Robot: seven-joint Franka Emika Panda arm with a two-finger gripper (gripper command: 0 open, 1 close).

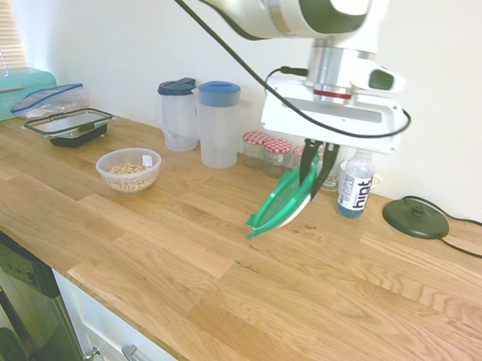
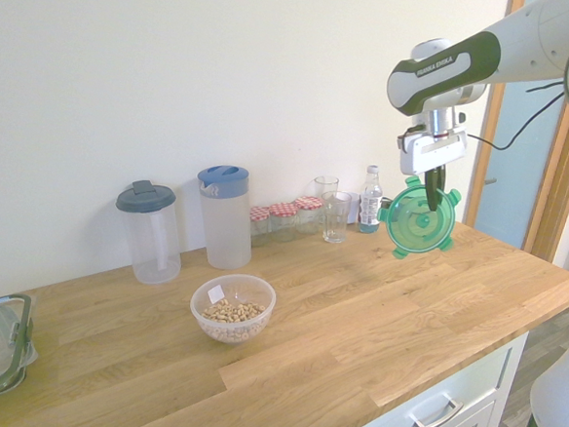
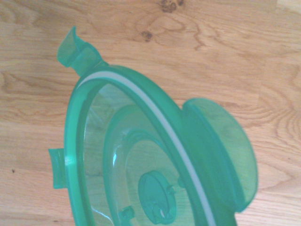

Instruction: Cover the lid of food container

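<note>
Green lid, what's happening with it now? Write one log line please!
end effector: shut on round translucent green plastic lid | lid: lifted above wooden counter, tilted | clear plastic bowl of beige grains: uncovered

two blue-lidded jugs (image 2: 189,217), red-capped jars (image 2: 282,216), a glass (image 2: 336,217), a water bottle (image 1: 356,186), a black disc (image 1: 415,217).
</note>
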